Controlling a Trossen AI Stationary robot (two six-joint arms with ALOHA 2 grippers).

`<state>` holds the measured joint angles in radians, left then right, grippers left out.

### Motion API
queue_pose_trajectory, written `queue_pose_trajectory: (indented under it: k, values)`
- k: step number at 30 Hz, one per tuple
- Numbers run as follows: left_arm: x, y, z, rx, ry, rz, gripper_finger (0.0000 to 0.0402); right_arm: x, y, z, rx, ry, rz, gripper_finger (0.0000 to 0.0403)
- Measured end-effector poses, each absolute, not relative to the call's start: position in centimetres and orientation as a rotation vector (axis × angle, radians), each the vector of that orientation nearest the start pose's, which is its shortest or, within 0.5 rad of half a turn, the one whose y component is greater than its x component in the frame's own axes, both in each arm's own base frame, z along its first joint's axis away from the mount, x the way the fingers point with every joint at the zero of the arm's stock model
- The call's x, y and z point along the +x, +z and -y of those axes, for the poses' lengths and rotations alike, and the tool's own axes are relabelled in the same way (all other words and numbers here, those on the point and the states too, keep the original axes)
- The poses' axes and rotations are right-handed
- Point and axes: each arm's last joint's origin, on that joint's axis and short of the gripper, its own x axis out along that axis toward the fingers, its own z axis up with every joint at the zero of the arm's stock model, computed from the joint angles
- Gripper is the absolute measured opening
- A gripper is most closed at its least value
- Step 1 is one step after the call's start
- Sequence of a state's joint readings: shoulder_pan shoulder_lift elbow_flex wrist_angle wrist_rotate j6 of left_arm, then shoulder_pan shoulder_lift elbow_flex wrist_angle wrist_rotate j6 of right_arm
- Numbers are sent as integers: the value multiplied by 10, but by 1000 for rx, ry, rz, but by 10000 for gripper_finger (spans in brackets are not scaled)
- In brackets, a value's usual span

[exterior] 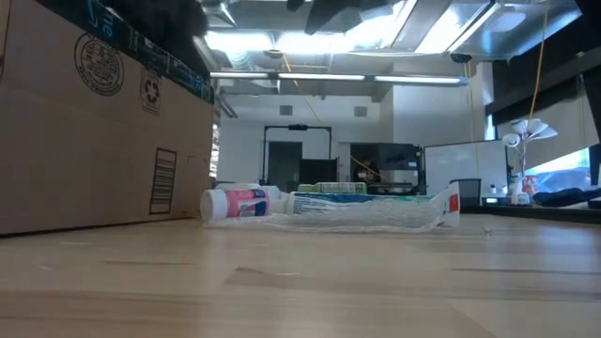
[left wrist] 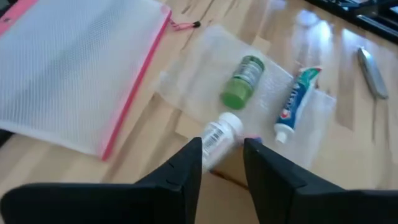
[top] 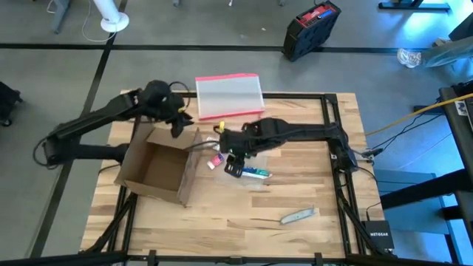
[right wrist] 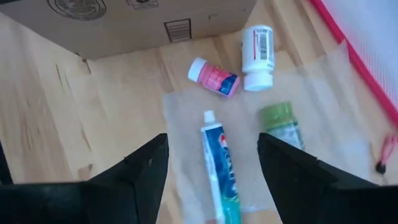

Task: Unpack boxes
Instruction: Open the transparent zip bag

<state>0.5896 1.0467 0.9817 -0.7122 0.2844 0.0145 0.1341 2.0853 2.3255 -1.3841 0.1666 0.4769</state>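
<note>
We see the brown cardboard box [top: 157, 170] lying open on the left part of the desk [top: 295, 236]. Our left tool [top: 179, 123] hangs just over the box's far right corner, and its fingers [left wrist: 180, 177] are a little apart with nothing between them. Our right tool [top: 235, 167] is spread wide just right of the box, above a toothpaste tube [right wrist: 221, 171], a white bottle [right wrist: 257, 50], a pink bottle [right wrist: 213, 76] and a green bottle [right wrist: 281, 123].
</note>
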Motion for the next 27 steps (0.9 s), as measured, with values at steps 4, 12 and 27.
queue_pose_trajectory:
  k: [4,12,27]
  values:
    - [187,293,-136,-347,252,-708,109,405,362,-72,292,-369,-1083,239]
    - [215,255,-179,-373,190,-801,109,388,360,-114,394,-522,-1058,239]
    - [272,217,-234,-270,215,-1043,109,340,344,-206,584,-673,-1038,239]
